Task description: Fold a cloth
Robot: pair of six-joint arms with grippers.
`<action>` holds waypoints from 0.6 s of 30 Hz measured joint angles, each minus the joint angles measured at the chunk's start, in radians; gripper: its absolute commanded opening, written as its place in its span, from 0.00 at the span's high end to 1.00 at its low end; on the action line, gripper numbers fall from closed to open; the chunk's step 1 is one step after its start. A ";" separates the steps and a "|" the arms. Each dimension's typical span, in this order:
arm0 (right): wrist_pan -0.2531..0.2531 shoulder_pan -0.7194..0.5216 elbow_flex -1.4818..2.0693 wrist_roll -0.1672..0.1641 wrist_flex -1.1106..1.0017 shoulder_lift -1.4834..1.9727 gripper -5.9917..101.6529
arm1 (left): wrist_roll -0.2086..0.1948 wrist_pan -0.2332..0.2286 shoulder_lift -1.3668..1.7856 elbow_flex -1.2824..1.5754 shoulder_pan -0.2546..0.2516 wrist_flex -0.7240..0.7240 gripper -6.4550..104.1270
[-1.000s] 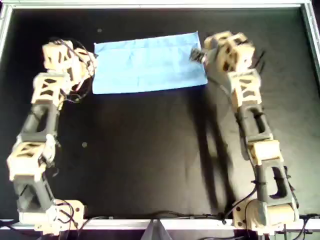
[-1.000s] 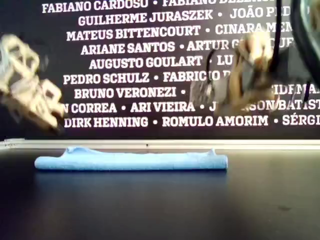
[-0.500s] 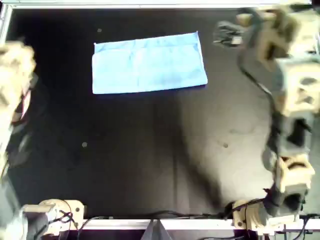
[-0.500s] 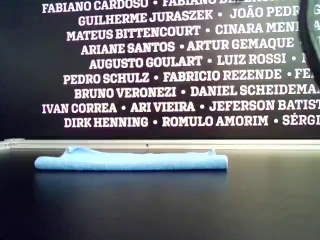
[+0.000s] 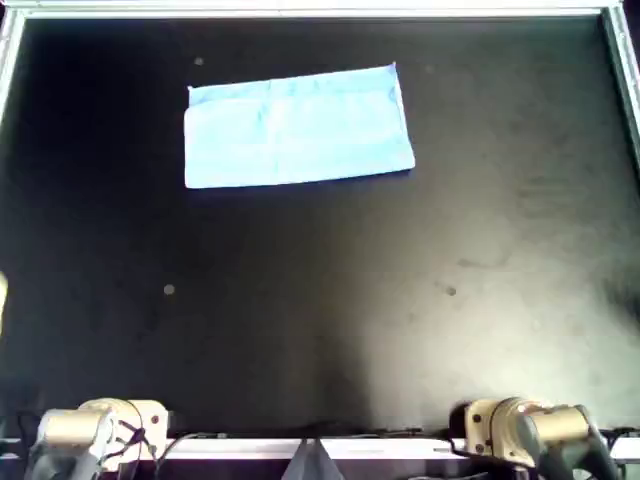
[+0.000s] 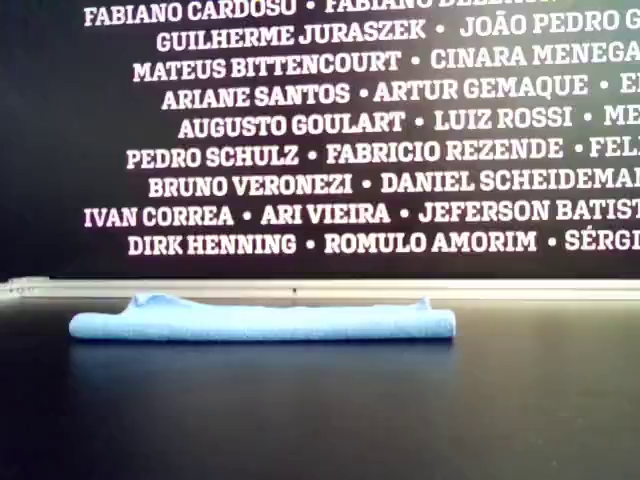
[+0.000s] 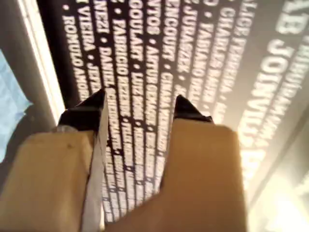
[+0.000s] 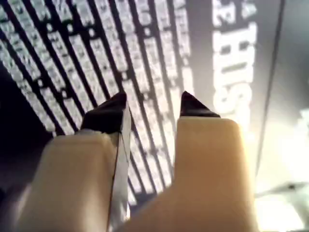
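cloth (image 5: 298, 126) flat, long axis left-right overhead

Soft matt cloth (image 5: 298, 126), black table (image 5: 320, 300)

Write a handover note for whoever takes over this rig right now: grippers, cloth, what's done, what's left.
Left gripper: open, empty, raised and aimed at the lettered back wall.
Right gripper: open, empty, also pointing at the wall.
Neither gripper shows in the overhead view; only the arm bases sit at its bottom edge.
Cloth: a folded rectangle, flat on the black table, upper middle of the overhead view, nothing touching it.
Done: one fold at least, layers visible at the edge in the exterior view.
Left: possibly another fold; otherwise nothing.
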 measured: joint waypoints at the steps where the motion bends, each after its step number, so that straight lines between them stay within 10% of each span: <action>1: -0.011 0.000 0.080 0.000 0.000 0.066 0.54 | 0.000 0.000 0.008 0.017 0.000 0.008 0.50; 10: -0.003 0.000 0.770 -0.012 -0.160 0.351 0.54 | -0.064 0.000 0.272 0.400 0.000 0.014 0.50; 18: -0.011 -0.008 1.215 -0.166 -0.502 0.499 0.55 | -0.067 0.000 0.373 0.825 -0.003 -0.261 0.51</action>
